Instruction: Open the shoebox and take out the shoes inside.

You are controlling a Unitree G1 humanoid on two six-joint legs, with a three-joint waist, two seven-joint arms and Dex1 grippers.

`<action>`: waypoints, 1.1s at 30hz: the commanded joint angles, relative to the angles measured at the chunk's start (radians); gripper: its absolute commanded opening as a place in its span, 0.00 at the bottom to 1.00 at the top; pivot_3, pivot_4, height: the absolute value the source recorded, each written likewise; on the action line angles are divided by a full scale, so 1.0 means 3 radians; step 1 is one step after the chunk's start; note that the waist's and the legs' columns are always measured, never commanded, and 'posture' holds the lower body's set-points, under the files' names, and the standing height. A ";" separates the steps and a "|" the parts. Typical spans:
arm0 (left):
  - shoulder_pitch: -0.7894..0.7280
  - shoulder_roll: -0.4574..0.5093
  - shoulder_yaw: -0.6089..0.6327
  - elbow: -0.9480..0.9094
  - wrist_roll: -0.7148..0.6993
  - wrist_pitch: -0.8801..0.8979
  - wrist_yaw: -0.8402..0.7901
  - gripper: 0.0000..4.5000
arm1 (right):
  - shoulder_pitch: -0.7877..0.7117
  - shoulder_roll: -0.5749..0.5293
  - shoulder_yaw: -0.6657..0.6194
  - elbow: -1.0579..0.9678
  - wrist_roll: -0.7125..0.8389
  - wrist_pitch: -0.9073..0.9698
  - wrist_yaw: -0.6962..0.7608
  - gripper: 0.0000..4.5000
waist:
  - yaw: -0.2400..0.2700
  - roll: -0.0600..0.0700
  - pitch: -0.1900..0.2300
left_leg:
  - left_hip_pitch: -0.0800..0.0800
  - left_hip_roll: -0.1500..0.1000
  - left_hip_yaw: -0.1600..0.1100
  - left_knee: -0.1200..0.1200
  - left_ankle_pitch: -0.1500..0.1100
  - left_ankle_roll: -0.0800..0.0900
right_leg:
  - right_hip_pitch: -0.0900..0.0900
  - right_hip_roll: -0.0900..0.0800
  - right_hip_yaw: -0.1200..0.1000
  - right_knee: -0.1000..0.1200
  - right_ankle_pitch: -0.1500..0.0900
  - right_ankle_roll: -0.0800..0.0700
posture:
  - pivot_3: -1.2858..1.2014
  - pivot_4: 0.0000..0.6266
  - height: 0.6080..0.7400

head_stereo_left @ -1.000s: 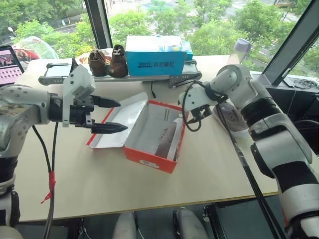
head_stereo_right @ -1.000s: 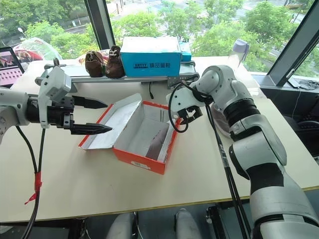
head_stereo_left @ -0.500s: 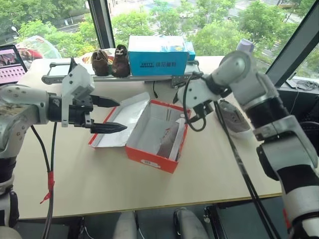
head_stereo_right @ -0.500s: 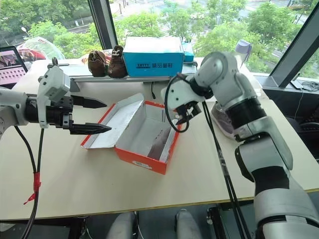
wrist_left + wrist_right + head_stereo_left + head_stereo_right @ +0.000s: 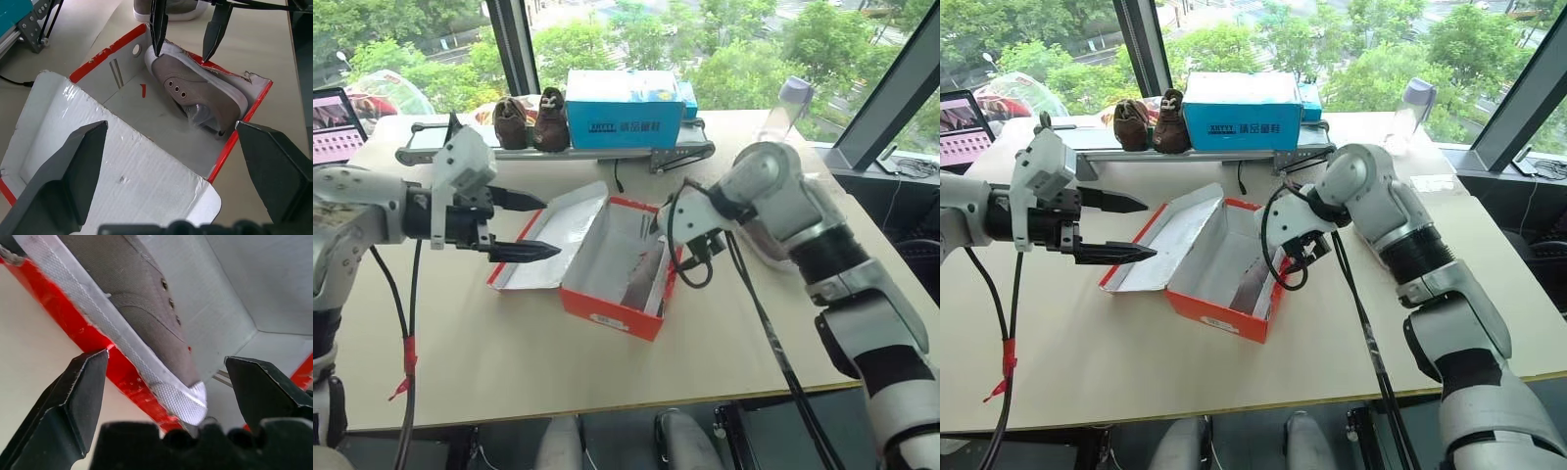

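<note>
Shoebox open near the desk's middle; both grippers spread and empty.

Head view: the shoebox [image 5: 617, 269] sits with its lid folded flat toward the left gripper [image 5: 536, 225], which hovers over the lid. Left wrist view: one grey shoe [image 5: 198, 95] lies on its side against the box's right wall, the right gripper [image 5: 188, 27] directly above its toe. Right wrist view: the spread fingers [image 5: 73, 406] straddle that wall and the shoe's toe.

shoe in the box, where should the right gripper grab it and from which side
Probably across the toe end of the shoe, coming from above. It leans on its side against the shoebox wall, toe uppermost near the rim, and the open right gripper already straddles that end.
</note>
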 commanded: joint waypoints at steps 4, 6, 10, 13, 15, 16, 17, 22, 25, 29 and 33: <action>-0.0024 0.0081 0.0162 -0.0104 -0.0058 0.0051 0.0029 1.00 | 0.0049 0.0016 0.0128 -0.0008 -0.0096 -0.0149 0.0012 0.99 | -0.0007 -0.0001 -0.0001 | 0.0001 0.0000 0.0000 0.0000 0.0000 0.0000 | 0.0001 0.0000 0.0000 0.0000 -0.0001 0.0001 | 0.52 0.24 1.00; -0.0011 0.0085 0.0177 -0.0123 -0.0069 0.0067 0.0040 1.00 | 0.0039 0.0042 0.0148 -0.0002 -0.0097 -0.0172 0.0017 0.99 | -0.0010 -0.0003 -0.0002 | 0.0003 0.0000 0.0000 0.0000 0.0000 0.0000 | 0.0003 0.0000 0.0000 0.0000 -0.0001 0.0001 | 0.52 0.24 1.00; 0.0028 0.0101 0.0221 -0.0168 -0.0099 0.0105 0.0070 1.00 | 0.0003 0.0156 0.0223 0.0083 -0.0151 -0.0257 -0.0028 0.99 | -0.0020 -0.0006 -0.0004 | 0.0009 0.0000 0.0000 -0.0001 0.0000 0.0000 | 0.0007 0.0000 0.0000 0.0000 -0.0001 0.0001 | 0.52 0.24 1.00; 0.0047 0.0118 0.0251 -0.0194 -0.0125 0.0134 0.0094 1.00 | -0.0012 0.0324 0.0306 0.0202 -0.0231 -0.0331 -0.0107 0.99 | -0.0031 -0.0009 -0.0006 | 0.0015 0.0000 0.0000 -0.0003 0.0000 0.0000 | 0.0011 0.0000 0.0000 0.0000 -0.0002 0.0001 | 0.52 0.24 1.00; 0.0059 0.0127 0.0271 -0.0217 -0.0149 0.0156 0.0113 1.00 | -0.0018 0.0468 0.0367 0.0300 -0.0300 -0.0380 -0.0178 0.99 | -0.0043 -0.0014 -0.0009 | 0.0020 0.0001 0.0000 -0.0005 0.0000 0.0000 | 0.0014 0.0001 0.0001 0.0000 -0.0002 0.0000 | 0.52 0.24 1.00; 0.0064 0.0131 0.0275 -0.0228 -0.0160 0.0162 0.0123 1.00 | -0.0025 0.0537 0.0390 0.0363 -0.0343 -0.0409 -0.0233 0.99 | -0.0047 -0.0015 -0.0010 | 0.0025 0.0001 0.0000 -0.0007 0.0000 0.0000 | 0.0018 0.0001 0.0002 0.0000 -0.0002 0.0000 | 0.52 0.24 1.00; 0.0073 0.0138 0.0289 -0.0243 -0.0175 0.0174 0.0135 1.00 | -0.0028 0.0601 0.0418 0.0443 -0.0400 -0.0453 -0.0310 0.99 | -0.0053 -0.0016 -0.0010 | 0.0034 0.0001 0.0001 -0.0009 -0.0001 0.0000 | 0.0024 0.0001 0.0003 0.0000 -0.0003 -0.0001 | 0.52 0.24 1.00; 0.0141 0.0177 0.0384 -0.0318 -0.0226 0.0245 0.0179 1.00 | -0.0042 0.0651 0.0451 0.0647 -0.0498 -0.0634 -0.0408 0.99 | -0.0042 -0.0018 -0.0011 | 0.0048 0.0001 0.0001 -0.0013 -0.0001 -0.0001 | 0.0035 0.0002 0.0004 0.0000 -0.0006 -0.0004 | 0.52 0.24 1.00; 0.0173 0.0187 0.0411 -0.0342 -0.0251 0.0261 0.0206 1.00 | -0.0066 0.0653 0.0449 0.0694 -0.0490 -0.0677 -0.0411 0.99 | -0.0022 -0.0018 -0.0011 | 0.0048 0.0001 0.0002 -0.0013 -0.0002 -0.0003 | 0.0037 0.0001 0.0004 -0.0002 -0.0007 -0.0004 | 0.52 0.24 1.00; 0.0171 0.0172 0.0404 -0.0348 -0.0270 0.0263 0.0242 1.00 | -0.0113 0.0672 0.0455 0.0754 -0.0476 -0.0713 -0.0417 0.99 | 0.0000 -0.0018 -0.0011 | 0.0047 0.0001 0.0002 -0.0013 -0.0003 -0.0004 | 0.0037 0.0001 0.0004 -0.0002 -0.0007 -0.0003 | 0.52 0.24 1.00; 0.0135 0.0148 0.0367 -0.0337 -0.0284 0.0241 0.0267 1.00 | -0.0167 0.0698 0.0450 0.0826 -0.0490 -0.0718 -0.0435 0.99 | -0.0003 -0.0018 -0.0011 | 0.0047 0.0001 0.0002 -0.0013 -0.0003 -0.0004 | 0.0037 0.0001 0.0004 -0.0002 -0.0007 -0.0004 | 0.52 0.24 1.00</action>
